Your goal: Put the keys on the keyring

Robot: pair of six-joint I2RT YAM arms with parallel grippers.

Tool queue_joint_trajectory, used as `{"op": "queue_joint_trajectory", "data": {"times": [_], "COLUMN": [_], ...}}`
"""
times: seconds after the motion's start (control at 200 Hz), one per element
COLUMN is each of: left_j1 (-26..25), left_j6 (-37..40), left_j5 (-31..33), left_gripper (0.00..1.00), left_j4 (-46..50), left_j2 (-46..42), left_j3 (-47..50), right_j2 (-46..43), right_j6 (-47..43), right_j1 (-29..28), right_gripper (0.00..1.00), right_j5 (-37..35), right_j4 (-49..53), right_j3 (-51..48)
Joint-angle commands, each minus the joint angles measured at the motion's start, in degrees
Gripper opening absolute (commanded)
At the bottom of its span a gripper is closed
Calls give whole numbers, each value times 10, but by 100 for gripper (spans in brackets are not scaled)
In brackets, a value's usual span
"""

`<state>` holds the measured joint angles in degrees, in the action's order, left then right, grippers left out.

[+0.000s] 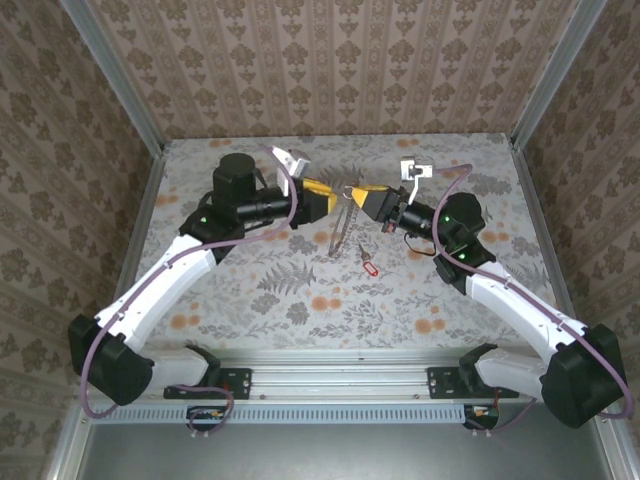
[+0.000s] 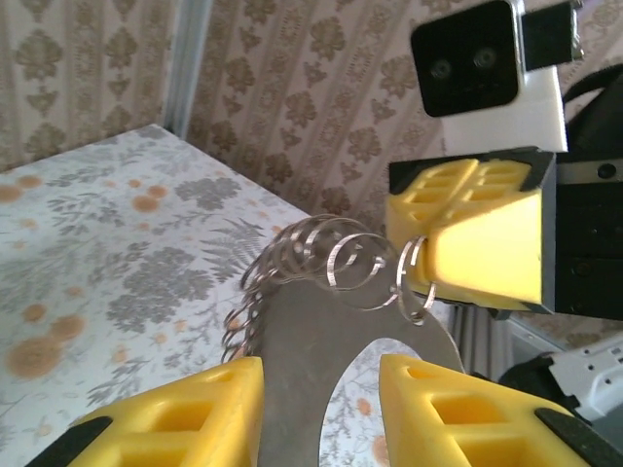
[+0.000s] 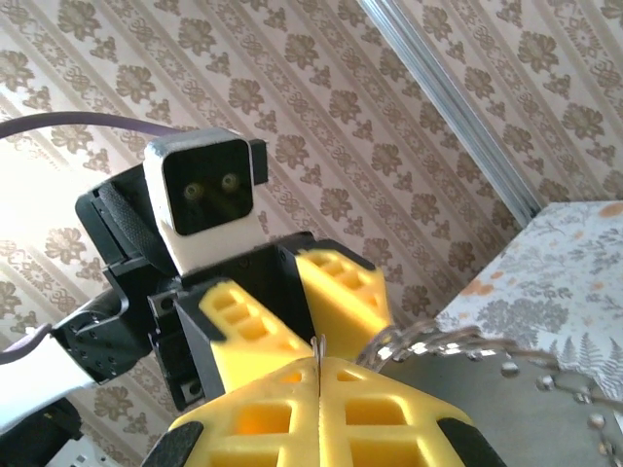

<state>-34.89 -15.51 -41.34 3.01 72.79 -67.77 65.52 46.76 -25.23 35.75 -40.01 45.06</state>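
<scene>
Left gripper [image 2: 321, 377] is closing on the keyring [image 2: 310, 321] at its flat grey part. The right gripper [image 3: 319, 370] is pinched tight on one wire coil. The wrist views show silvery coils along the ring's edge. The top view shows a thin dark loop hanging between both grippers, with the red-tagged key [image 1: 368, 265] on the table [image 1: 250, 290], near but apart.

a: what does the yellow-fingered left gripper [image 2: 316, 379] hold?
b: nothing yet; it is closing on a flat dark-grey metal hoop [image 2: 302, 331] — thin silvery wire loops [image 2: 331, 258] coil over its top, the endmost nipped by the yellow-fingered right gripper [image 2: 417, 238].
</scene>
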Motion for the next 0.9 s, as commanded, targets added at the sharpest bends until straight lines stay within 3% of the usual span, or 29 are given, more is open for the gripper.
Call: {"op": "queue_joint_trajectory", "data": {"times": [0.0,0.32,0.895], "left_j1": [-7,-8,-8], "left_j6": [-18,-62,-91], "left_j5": [-21,-38,-61], "left_gripper": [38,36,32], "left_j4": [-25,-94,-124], "left_j2": [1,-2,22], "left_j3": [-21,-4,-12], "right_j2": [-3,8,14], "right_j6": [12,17,17], "right_j1": [-5,-10,-11], "right_gripper": [0,0,0], "right_j5": [-7,-13,-11], "right_j4": [-50,-55,-53], "right_j3": [28,24,25]}}
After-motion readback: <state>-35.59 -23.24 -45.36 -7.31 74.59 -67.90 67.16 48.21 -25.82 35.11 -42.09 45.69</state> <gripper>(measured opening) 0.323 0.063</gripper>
